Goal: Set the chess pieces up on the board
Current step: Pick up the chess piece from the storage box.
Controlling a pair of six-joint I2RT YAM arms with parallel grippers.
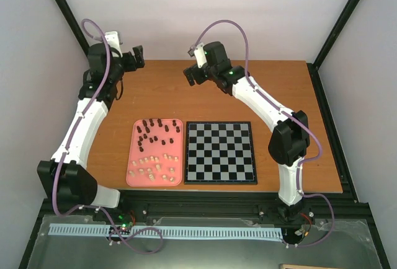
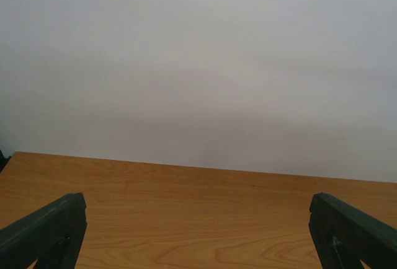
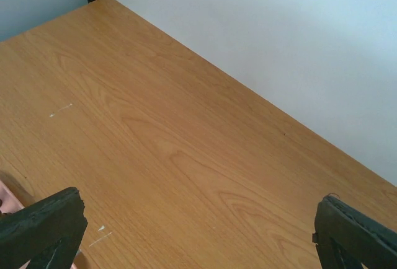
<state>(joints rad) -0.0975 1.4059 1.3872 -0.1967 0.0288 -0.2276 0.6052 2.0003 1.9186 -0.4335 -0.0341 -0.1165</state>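
The left tool [image 2: 195, 229] stood wide open, with its two dark fingers [image 2: 46, 229] showing only at the lower corners of the view, far apart and nothing between them. Beneath them lay the bare, light brown wooden surface [image 2: 186, 185], its grain running across. Its far edge met a plain, pale wall [image 2: 198, 64] that filled the upper part.

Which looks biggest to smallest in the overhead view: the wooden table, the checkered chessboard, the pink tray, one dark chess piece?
1. Brown wooden table
2. Black-and-grey checkered chessboard and pink rounded-corner tray: nearly alike, board perhaps slightly larger
3. Dark chess piece on tray
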